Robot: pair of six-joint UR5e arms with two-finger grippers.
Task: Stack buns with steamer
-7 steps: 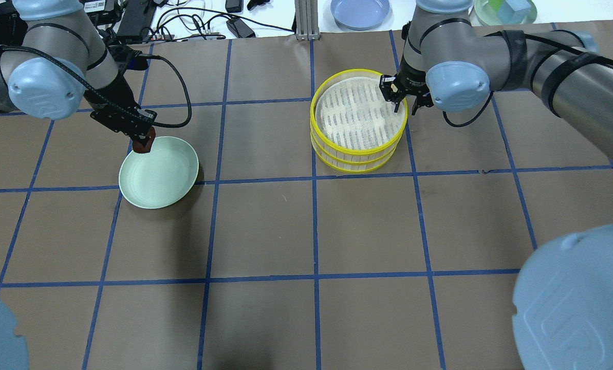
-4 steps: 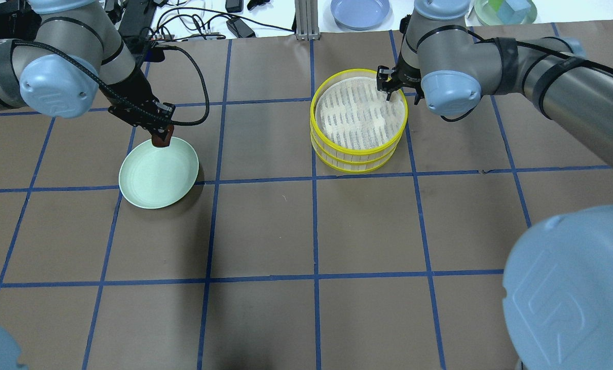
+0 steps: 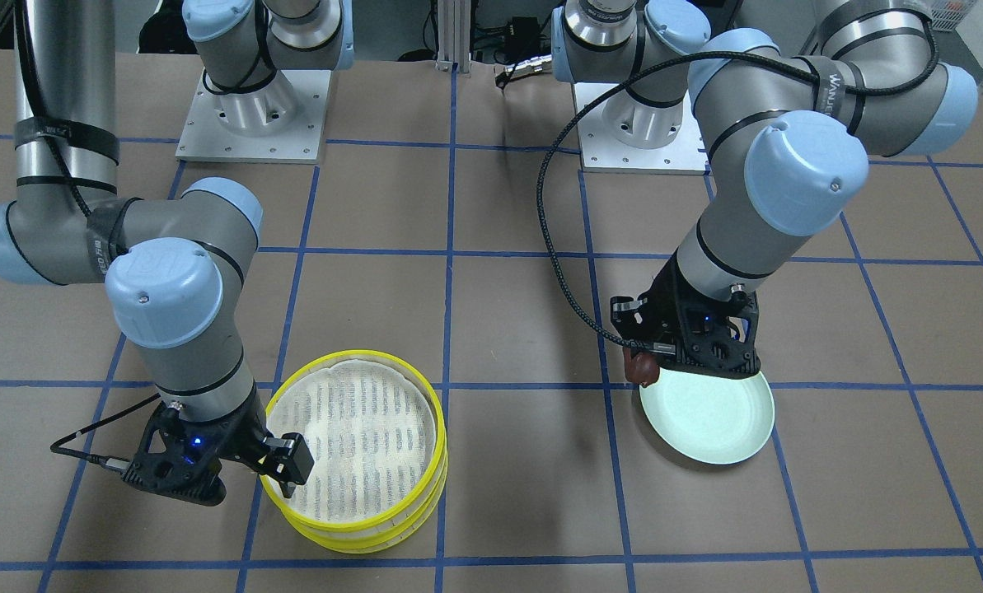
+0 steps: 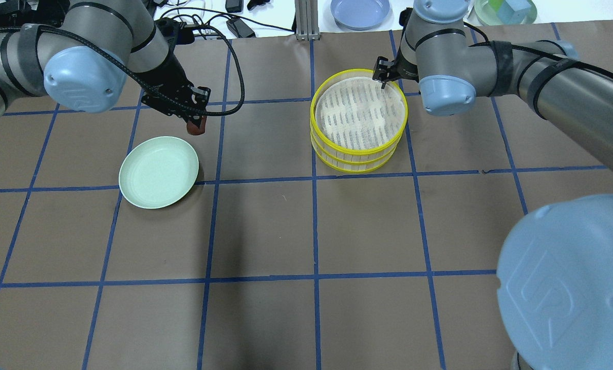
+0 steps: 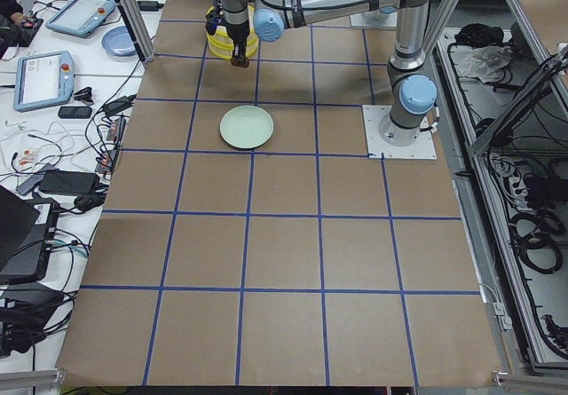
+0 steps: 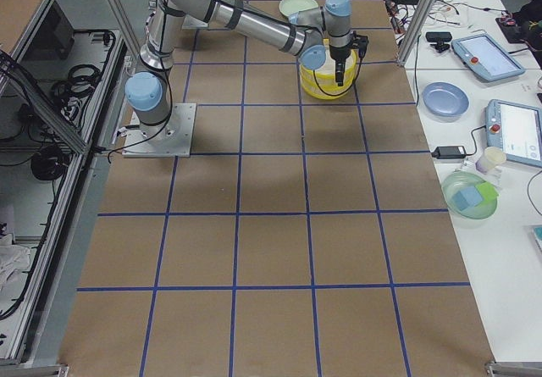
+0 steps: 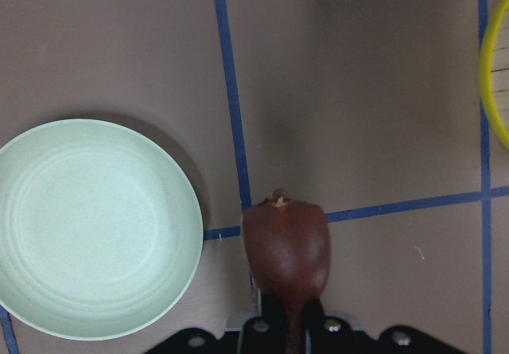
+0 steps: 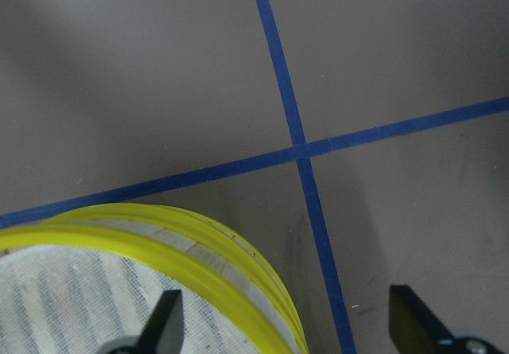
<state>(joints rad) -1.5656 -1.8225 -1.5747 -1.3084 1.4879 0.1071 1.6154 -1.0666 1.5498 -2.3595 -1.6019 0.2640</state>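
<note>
Left tool (image 4: 195, 124), clamped on brown bun (image 7: 286, 247), has swung off plate (image 4: 157, 172) toward far-edge steamer (image 4: 357, 113); right tool (image 8: 290, 318) gapes astride its rim; next: lower bun in.

The left arm reaches forward with its wrist angled down. The left end effector (image 4: 195, 122) is clamped on the dark reddish-brown bun (image 7: 285, 247), held in the air. The right arm stretches forward with its elbow bent. The right end effector (image 4: 382, 80) points down, fingers (image 8: 165, 326) spread wide.
</note>
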